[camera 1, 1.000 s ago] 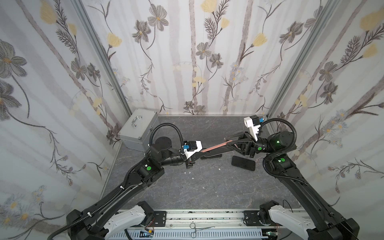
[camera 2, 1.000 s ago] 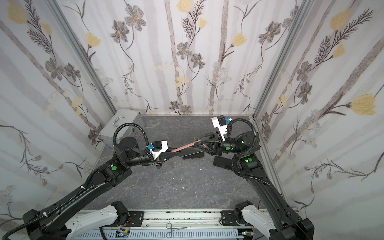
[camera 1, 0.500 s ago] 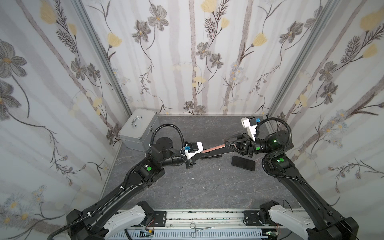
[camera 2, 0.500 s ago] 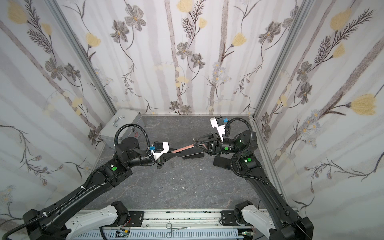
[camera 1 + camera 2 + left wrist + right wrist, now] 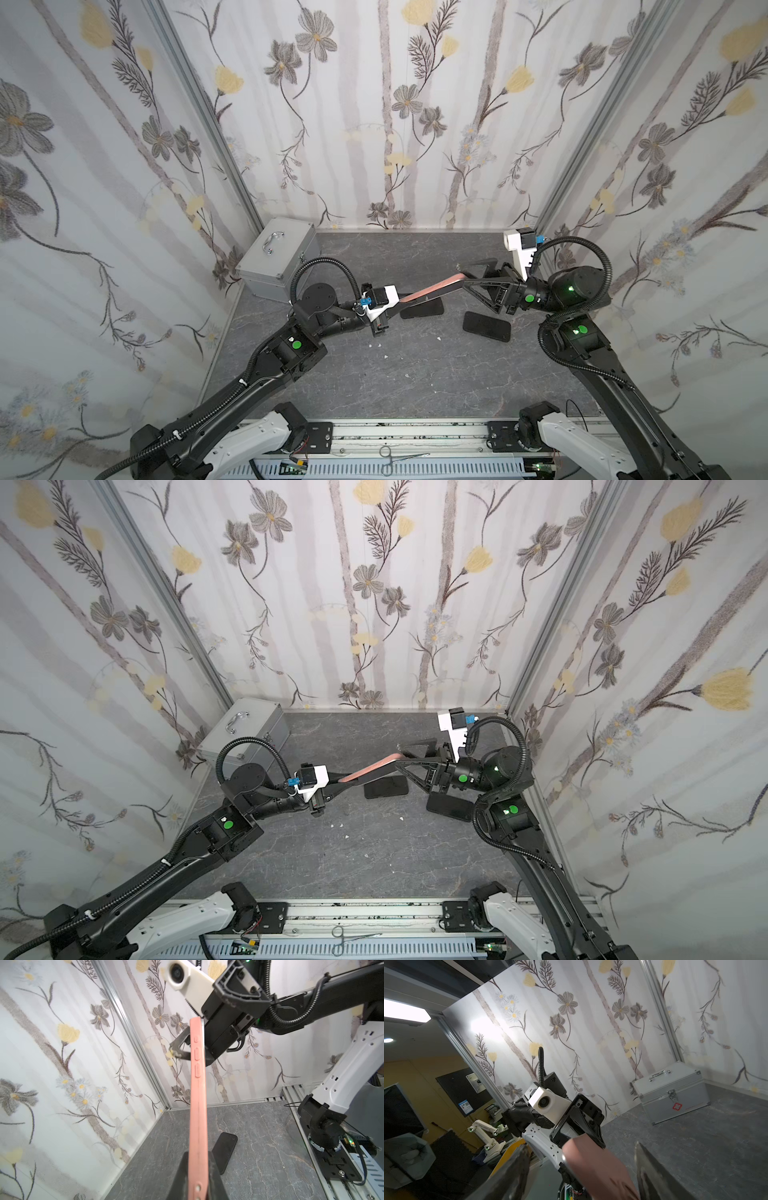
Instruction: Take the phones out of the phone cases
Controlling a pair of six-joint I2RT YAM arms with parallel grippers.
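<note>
Left gripper (image 5: 398, 304) clamps case (image 5: 432, 289), slanting up rightward

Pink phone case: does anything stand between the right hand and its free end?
Nothing visible does. The right hand is open, and the free end of the pink phone case lies between its fingers. The left hand is shut on the opposite end.

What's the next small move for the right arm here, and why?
Probably draw the right gripper back to the right, away from the free end of the pink phone case. Its jaws stand open either side of that end, while the left gripper is shut on the other end, holding it off the table.
</note>
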